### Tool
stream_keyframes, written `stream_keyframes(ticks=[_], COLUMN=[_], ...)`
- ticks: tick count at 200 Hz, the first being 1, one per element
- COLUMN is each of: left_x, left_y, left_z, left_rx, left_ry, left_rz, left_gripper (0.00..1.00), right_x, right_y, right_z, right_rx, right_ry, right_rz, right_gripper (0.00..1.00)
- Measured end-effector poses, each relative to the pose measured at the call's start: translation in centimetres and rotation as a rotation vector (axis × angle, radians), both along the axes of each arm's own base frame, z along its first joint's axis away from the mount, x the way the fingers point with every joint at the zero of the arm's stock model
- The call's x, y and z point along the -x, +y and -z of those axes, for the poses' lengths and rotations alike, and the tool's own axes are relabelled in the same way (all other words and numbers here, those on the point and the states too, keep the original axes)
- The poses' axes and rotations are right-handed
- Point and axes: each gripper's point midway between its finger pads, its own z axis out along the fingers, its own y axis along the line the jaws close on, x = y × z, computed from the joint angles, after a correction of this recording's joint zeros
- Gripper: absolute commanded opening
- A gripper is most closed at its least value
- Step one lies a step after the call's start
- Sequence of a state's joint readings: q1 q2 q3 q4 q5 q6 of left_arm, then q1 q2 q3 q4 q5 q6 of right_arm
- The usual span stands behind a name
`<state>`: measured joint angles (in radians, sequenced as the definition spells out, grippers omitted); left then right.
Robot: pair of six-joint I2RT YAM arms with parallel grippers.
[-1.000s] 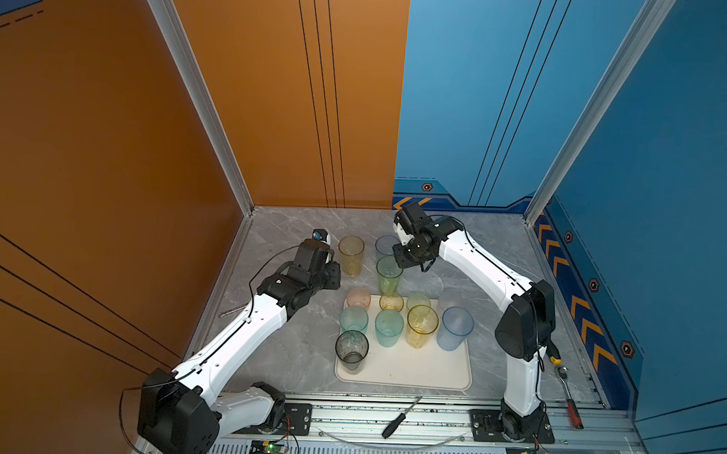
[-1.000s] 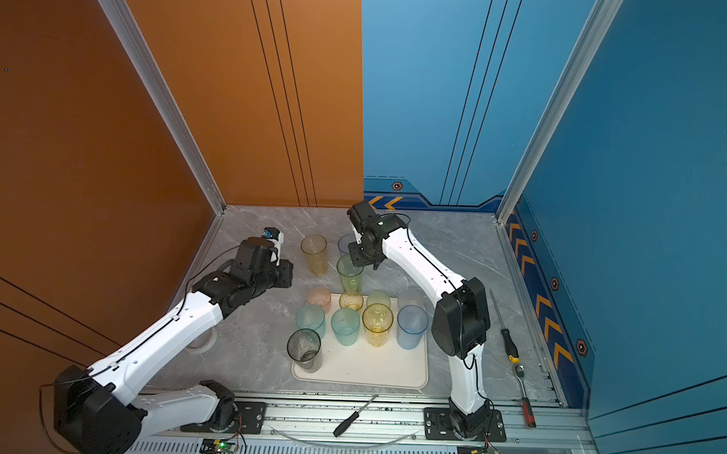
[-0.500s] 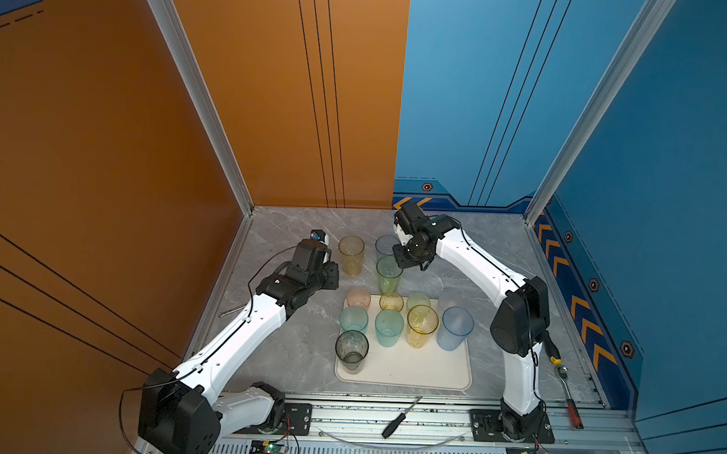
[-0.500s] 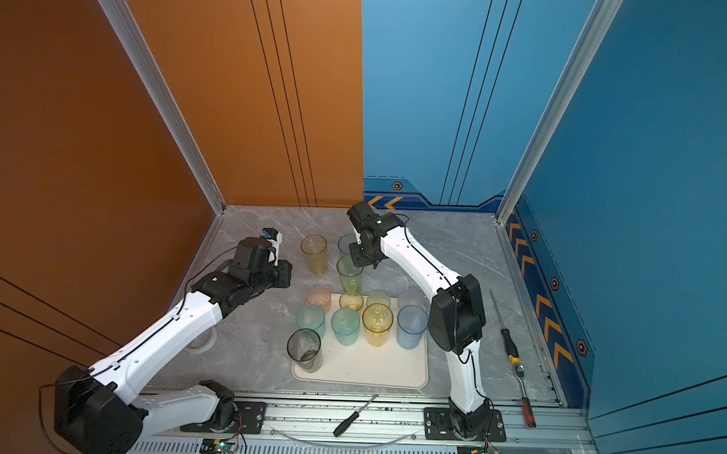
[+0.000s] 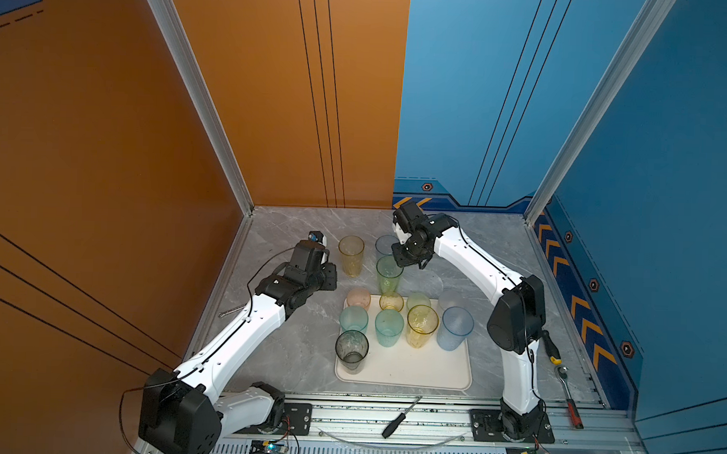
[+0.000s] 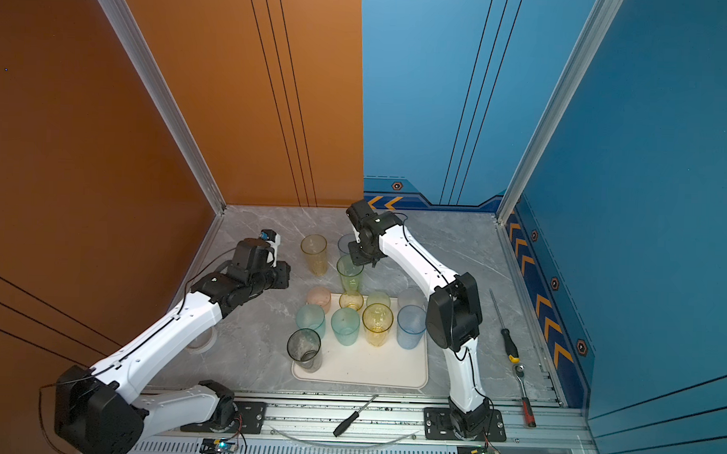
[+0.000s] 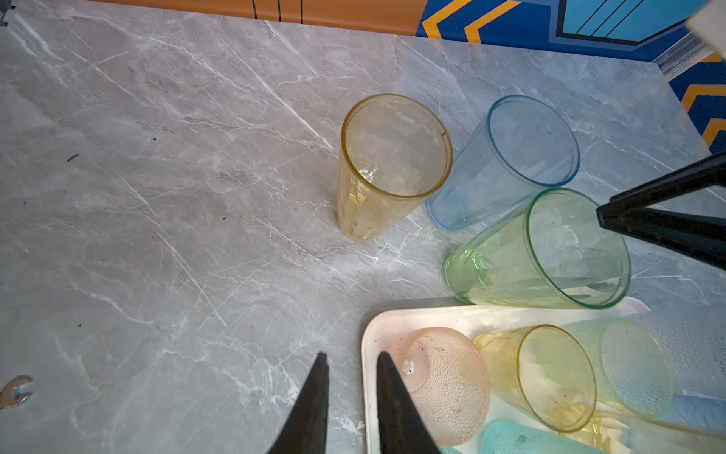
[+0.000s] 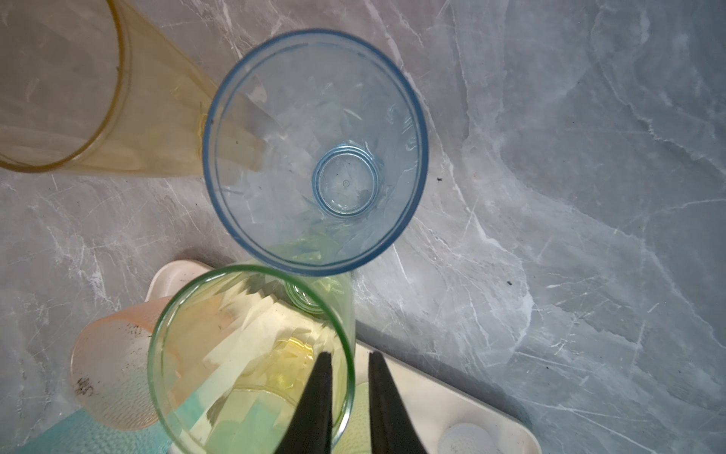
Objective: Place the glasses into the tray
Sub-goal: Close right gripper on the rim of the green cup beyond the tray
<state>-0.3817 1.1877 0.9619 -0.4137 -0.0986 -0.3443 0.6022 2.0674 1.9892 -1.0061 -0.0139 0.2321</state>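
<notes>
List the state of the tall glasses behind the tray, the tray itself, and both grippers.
yellow glass: upright on table, untouched
blue glass: upright on table, untouched
green glass: upright, right gripper astride its rim
tray: partly filled, front right bare
left gripper: slightly open, empty
right gripper: astride green glass's rim, grip unclear

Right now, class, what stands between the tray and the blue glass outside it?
The tall green glass, its rim straddled by the right gripper; both top views show it.
</notes>
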Motion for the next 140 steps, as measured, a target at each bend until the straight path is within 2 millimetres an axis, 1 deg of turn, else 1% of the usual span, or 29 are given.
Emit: stream_keyframes(ticks=[51, 106, 140], left_x=[0.1, 0.1, 0.1], left_y=[0.3, 0.2, 0.3], left_z=[0.5, 0.5, 0.6], left_rx=[0.002, 0.008, 0.009], left_ry=[0.010, 0.014, 0.016], left_rz=[-0.004, 0.002, 0.000], left_gripper=[0.24, 0.24, 0.24], right_x=[0.0, -0.1, -0.1], right_y=[0.0, 0.0, 0.1], right_z=[1.9, 1.8, 1.8], right_rx=[0.025, 0.024, 0.024], right_ry=[0.037, 0.035, 0.035], right_rz=[0.000, 0.000, 0.000], right_gripper=[0.16, 0.15, 0.12])
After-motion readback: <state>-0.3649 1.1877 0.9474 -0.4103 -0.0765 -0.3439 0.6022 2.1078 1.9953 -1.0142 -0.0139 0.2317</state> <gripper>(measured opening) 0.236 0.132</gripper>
